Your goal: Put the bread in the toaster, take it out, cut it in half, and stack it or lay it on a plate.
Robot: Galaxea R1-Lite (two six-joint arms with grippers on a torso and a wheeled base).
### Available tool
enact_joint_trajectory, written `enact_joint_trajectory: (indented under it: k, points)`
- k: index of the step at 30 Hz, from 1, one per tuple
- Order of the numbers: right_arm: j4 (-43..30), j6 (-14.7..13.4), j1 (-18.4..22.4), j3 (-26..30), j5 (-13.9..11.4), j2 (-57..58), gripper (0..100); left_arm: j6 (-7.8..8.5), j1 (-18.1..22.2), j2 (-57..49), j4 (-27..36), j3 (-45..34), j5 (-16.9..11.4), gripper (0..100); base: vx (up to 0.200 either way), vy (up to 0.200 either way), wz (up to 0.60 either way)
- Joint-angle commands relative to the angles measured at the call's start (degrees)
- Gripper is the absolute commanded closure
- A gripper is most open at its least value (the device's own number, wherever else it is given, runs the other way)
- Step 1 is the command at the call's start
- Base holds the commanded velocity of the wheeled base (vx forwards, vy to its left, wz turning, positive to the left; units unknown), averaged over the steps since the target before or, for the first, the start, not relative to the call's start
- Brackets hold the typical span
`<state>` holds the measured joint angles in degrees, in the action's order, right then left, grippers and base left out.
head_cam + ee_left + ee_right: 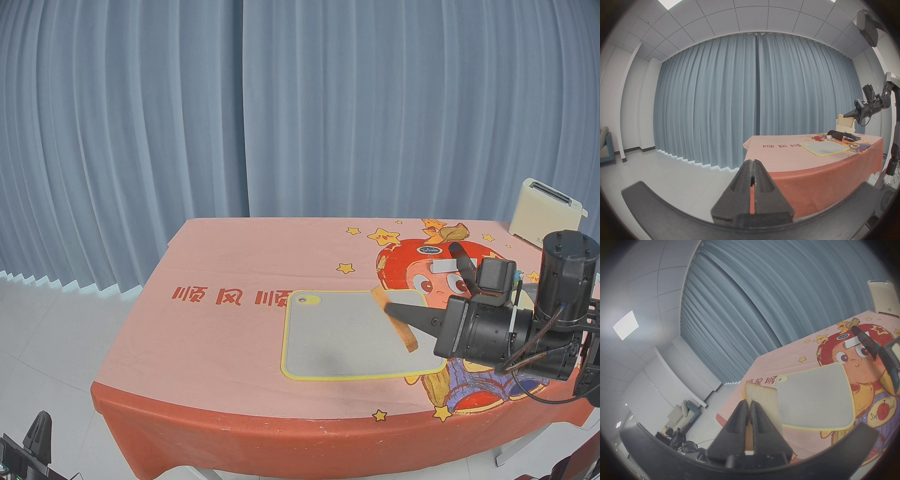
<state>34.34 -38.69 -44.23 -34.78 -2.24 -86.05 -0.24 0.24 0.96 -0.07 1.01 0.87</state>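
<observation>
My right gripper is shut on a slice of bread, holding it on edge over the right part of the grey cutting board. From the right wrist, the bread sticks out past the closed fingers above the board's near corner. The cream toaster stands at the table's back right corner. A black knife lies between the toaster and the board. My left gripper is shut on nothing, low and well off the table's left side.
A pink printed cloth covers the table, and its left half is bare. The front edge drops to a light tiled floor. Blue curtains hang close behind the table.
</observation>
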Motion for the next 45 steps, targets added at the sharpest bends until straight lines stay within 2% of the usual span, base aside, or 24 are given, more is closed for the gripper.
enact_joint_trajectory:
  k: [1,26,30,36,45]
  points:
    - [0.02,0.28,0.72,1.47,-0.31,2.73,100,-0.02,0.02,0.09,-0.01,-1.01,0.01,100,0.000,0.000,0.00]
    - [0.11,1.08,0.19,2.44,0.40,1.59,100,-0.20,0.02,0.09,-0.01,-1.01,0.36,100,0.000,0.000,0.00]
    - [0.11,1.25,0.72,2.44,0.40,1.85,100,-0.20,0.02,0.09,-0.01,-1.01,0.45,100,0.000,-0.200,0.00]
    - [0.20,2.92,0.72,2.61,0.40,1.77,100,-0.28,0.02,0.09,-0.01,-1.01,0.45,100,0.000,-0.200,0.00]
    - [0.20,3.10,0.99,2.44,0.40,1.41,100,-0.28,0.02,0.09,-0.01,-1.01,0.45,100,0.000,-0.200,0.00]
